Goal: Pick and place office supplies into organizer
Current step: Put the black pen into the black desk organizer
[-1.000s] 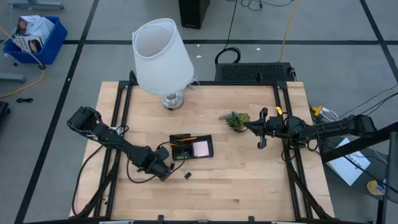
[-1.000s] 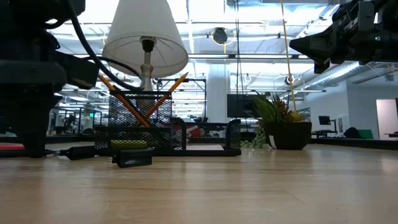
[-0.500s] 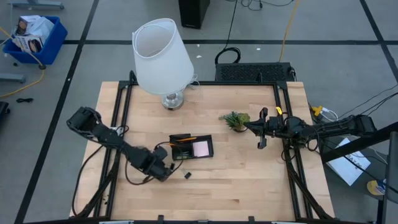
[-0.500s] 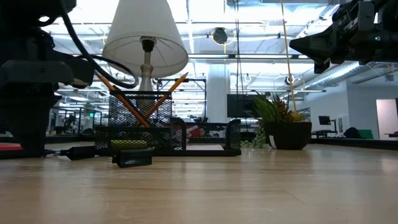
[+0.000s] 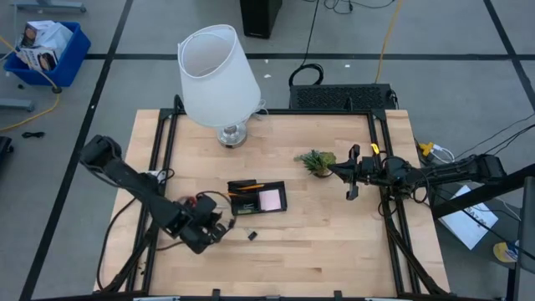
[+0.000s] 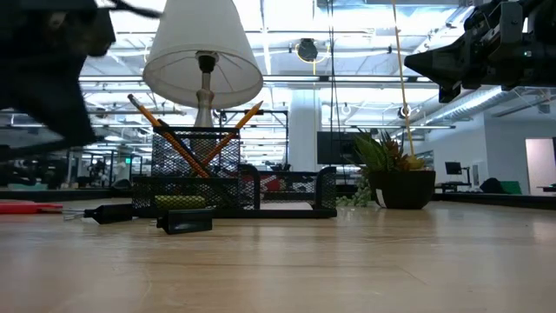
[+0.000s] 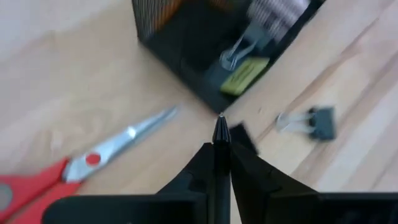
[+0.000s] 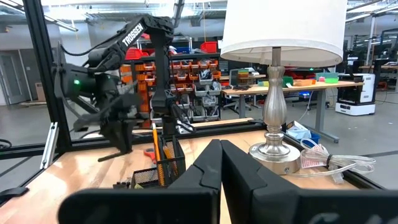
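Well, starting with the biggest hazard: the desk (image 5: 318,242) carries a tall white lamp (image 5: 217,75) near its far edge. It stands just behind the organizer (image 6: 295,193), which sits mid-desk. A wide swing of my left arm toward the tray could clip the shade.

My right gripper (image 5: 351,180) waits clenched and empty toward the right edge, beside the plant (image 5: 316,160), well clear of any of this.

My left gripper (image 7: 221,140) hangs above the desk, on the left-edge side of the organizer. Its 2 fingers are clamped on what I take to be a thin black pen (image 7: 221,124), tip pointing at the tray's corner. The grip is narrow, so I judge the pen could pivot or slip. It could then catch the tray wall, or the 2 pencils (image 6: 174,139) crossed in the mesh cup, instead of dropping in.

The red-handled scissors (image 7: 93,158) lie just beside my path, and the small binder clip (image 7: 320,121) lies near the tray. A low pass could knock either of them.

Compared with 1 second ago, my left arm has lifted and drawn back toward the left edge, uncovering the scissors. The right arm has not moved.
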Controlling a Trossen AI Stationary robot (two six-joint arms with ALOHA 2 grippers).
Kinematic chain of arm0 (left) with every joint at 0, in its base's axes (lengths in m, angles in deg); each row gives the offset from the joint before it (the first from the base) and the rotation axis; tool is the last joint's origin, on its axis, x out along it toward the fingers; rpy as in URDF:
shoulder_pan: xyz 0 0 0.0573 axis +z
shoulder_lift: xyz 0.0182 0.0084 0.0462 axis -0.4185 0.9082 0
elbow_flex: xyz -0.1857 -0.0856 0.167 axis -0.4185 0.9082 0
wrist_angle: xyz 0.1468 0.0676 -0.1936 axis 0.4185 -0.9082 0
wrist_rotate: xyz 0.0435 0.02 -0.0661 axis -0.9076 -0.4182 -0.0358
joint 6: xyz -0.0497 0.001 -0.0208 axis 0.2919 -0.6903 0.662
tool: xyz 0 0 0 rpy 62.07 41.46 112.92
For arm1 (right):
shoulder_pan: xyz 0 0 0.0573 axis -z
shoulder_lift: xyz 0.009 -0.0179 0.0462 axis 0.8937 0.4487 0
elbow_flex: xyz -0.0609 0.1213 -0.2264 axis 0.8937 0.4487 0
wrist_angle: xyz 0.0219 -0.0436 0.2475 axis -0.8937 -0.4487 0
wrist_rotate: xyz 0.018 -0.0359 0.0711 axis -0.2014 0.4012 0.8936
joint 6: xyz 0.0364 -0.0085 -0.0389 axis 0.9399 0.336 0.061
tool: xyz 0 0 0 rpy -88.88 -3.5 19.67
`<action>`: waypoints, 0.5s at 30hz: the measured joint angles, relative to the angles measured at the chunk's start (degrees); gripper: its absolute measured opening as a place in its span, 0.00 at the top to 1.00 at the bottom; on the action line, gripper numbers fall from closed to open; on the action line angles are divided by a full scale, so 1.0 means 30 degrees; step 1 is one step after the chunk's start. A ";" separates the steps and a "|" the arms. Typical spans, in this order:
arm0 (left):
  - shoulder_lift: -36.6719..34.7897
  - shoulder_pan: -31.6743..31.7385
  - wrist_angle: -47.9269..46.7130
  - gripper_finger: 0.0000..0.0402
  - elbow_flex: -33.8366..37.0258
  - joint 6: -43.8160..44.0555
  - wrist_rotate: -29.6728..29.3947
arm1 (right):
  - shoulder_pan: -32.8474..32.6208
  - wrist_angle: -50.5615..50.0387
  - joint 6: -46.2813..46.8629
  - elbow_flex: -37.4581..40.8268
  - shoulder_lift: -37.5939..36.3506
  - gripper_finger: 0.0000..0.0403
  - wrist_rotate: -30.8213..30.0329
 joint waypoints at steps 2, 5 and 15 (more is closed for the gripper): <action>-0.0459 -0.0243 0.0030 0.87 0.0000 -0.0005 -0.1288 | 0.0000 0.0000 0.0007 -0.0006 0.0000 1.00 0.0000; -0.0822 -0.0471 0.0068 0.87 0.0000 -0.0391 -0.4531 | 0.0000 0.0000 0.0000 -0.0007 0.0000 1.00 0.0000; -0.0925 0.0281 0.3593 0.90 -0.0017 -0.7549 -1.2954 | 0.0000 0.0000 0.0007 -0.0007 0.0000 1.00 0.0000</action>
